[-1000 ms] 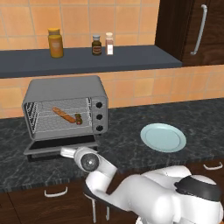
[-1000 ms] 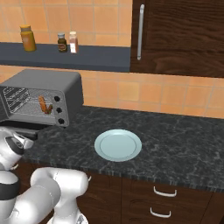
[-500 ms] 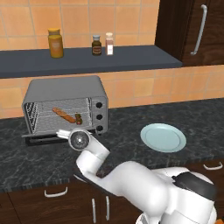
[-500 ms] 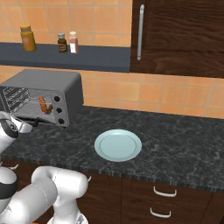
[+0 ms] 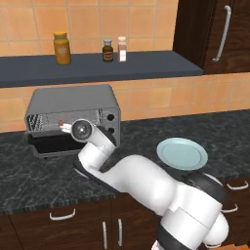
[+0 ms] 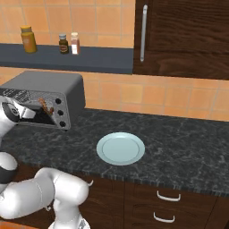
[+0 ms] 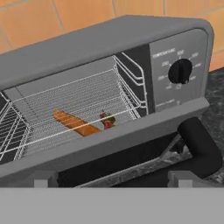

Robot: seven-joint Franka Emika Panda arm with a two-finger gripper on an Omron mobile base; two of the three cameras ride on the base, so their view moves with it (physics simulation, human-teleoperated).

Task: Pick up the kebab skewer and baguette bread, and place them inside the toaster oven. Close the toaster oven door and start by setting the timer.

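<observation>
In the hand view we find the baguette bread and kebab skewer on the wire rack inside the toaster oven, with the toaster oven door partly raised. The left base view places the gripper at the door's front, jaws spread wide, holding nothing. Near the middle of the counter, the right base view shows the plate.

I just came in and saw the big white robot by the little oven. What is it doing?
The robot has its open gripper right at the toaster oven door, which is partly raised, not yet shut. Inside the toaster oven, the baguette bread and the kebab skewer already lie on the wire rack. The plate on the counter has nothing on it. The gripper holds nothing. Shutting the door and setting the timer are left.
</observation>
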